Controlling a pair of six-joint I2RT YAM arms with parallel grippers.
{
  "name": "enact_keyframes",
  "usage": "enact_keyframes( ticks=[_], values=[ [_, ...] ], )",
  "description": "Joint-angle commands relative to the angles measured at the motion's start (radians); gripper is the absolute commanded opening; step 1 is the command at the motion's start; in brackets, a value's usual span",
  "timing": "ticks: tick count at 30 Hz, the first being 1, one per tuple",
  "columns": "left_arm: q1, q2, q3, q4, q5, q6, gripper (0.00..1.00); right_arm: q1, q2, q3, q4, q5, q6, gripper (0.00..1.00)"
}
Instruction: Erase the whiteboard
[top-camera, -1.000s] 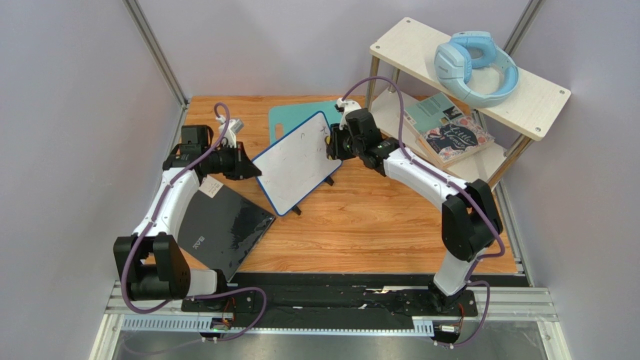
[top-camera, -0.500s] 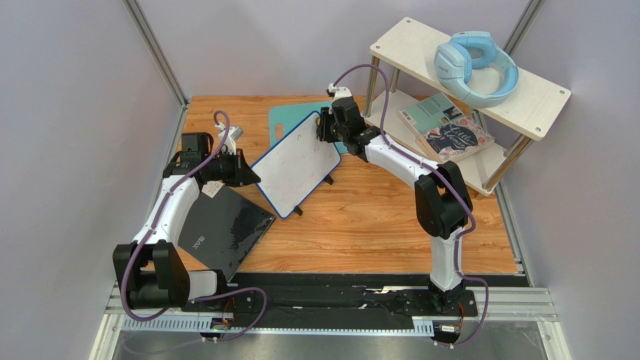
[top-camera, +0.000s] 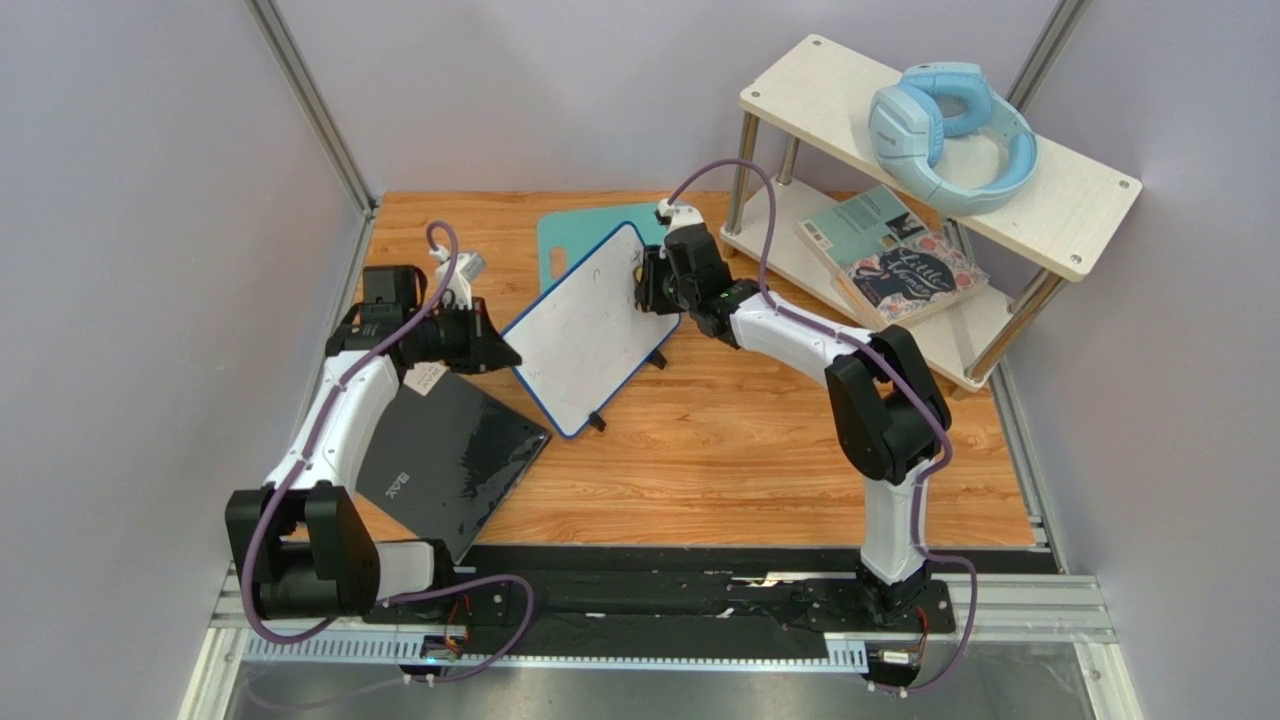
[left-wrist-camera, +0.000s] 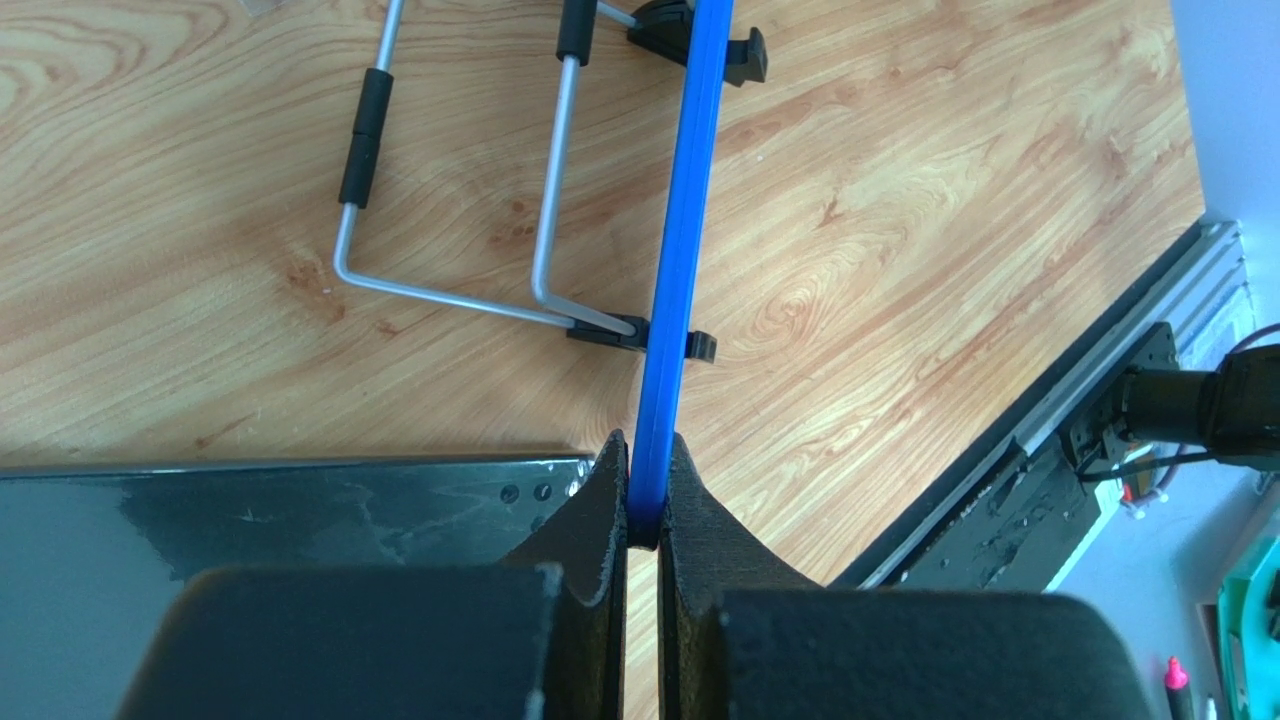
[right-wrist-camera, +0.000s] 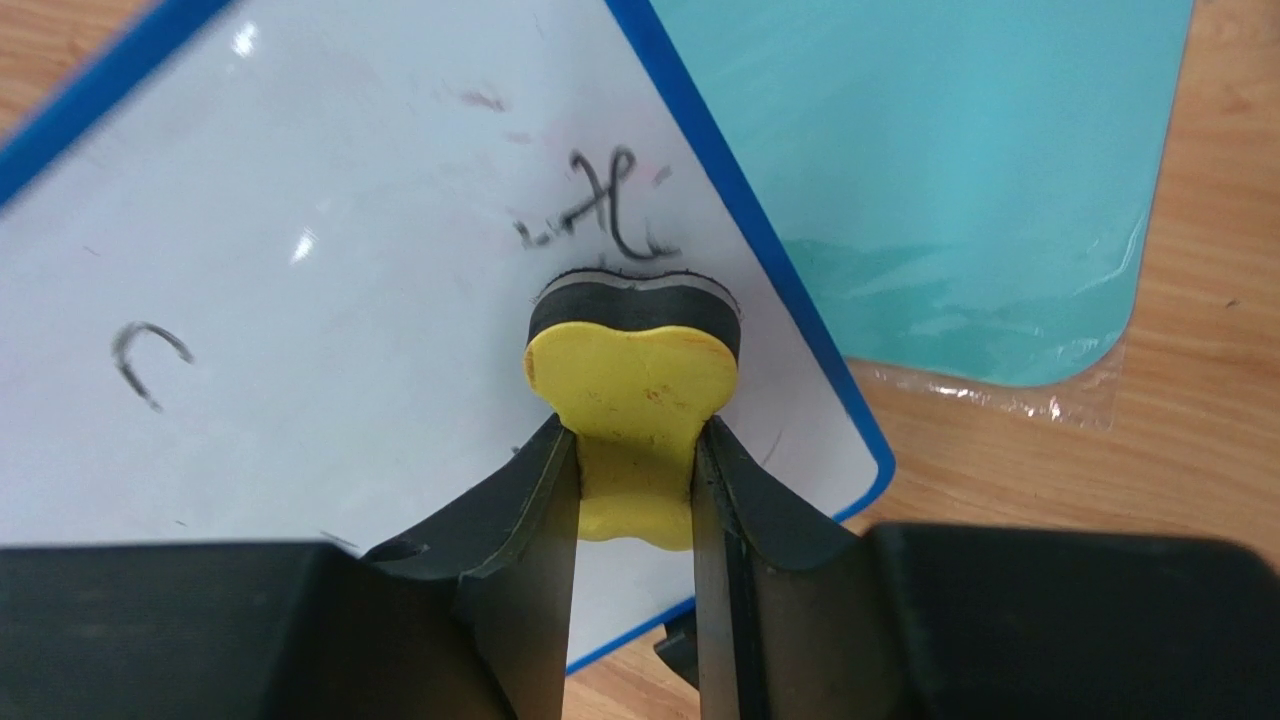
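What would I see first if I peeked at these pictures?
Probably the whiteboard, propped up tilted in the middle of the table, with the left tool pinching its blue edge. The right tool holds a yellow eraser against the board, just below some dark scribbles. Big light-blue headphones sit on top of the shelf at the far right.

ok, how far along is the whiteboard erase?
Done: most of the whiteboard reads clean white. In hand: the left gripper clamps its blue frame edge, and the right gripper holds a yellow eraser against the board just below an x-like scribble. Left: that scribble, a curved stroke further left, and a few faint flecks.
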Motion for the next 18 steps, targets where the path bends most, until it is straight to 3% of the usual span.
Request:
enact_keyframes(
  ticks=[1,18],
  values=[
    [0.001,-0.017,-0.004,0.004,-0.064,0.050,0.00,0.027,-0.030,-0.031,0.031,-0.074,0.012,0.00],
    [-0.006,-0.017,-0.008,0.004,-0.057,0.047,0.00,0.232,0.003,0.098,0.013,-0.163,-0.022,0.00]
  ],
)
